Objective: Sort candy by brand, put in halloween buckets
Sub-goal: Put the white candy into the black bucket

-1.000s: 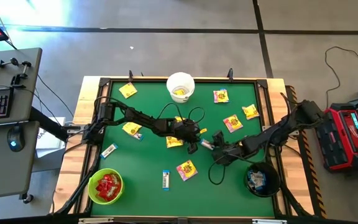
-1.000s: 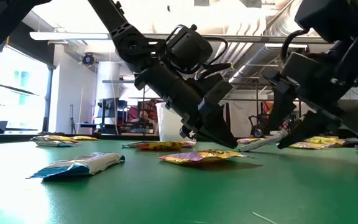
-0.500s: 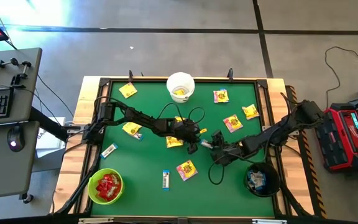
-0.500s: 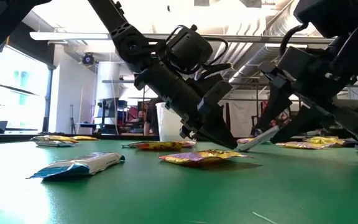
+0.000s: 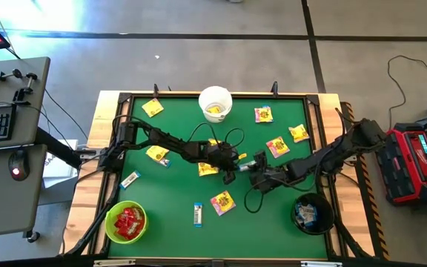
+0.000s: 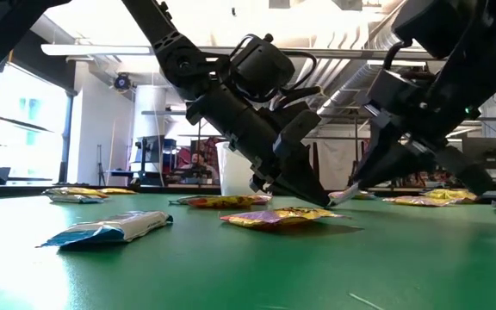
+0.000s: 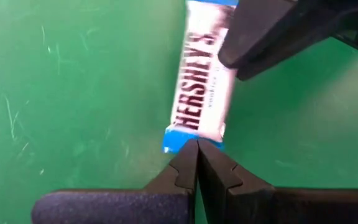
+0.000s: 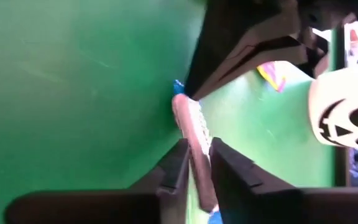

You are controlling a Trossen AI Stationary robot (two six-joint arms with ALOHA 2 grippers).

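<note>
From above, on the green felt table (image 5: 176, 200), my left gripper (image 5: 230, 176) and right gripper (image 5: 250, 165) meet mid-table over a white-and-blue bar (image 5: 242, 169); round white (image 5: 215, 103), lime (image 5: 125, 222) and black (image 5: 312, 213) buckets stand around. At table height, the flat bar (image 6: 344, 195) tilts up off the felt. My left wrist shows my fingers (image 7: 194, 167) pressed together at the bar's (image 7: 204, 93) crimped blue end. My right wrist shows my fingers (image 8: 182, 163) narrowed on the glossy bar (image 8: 194, 134)
</note>
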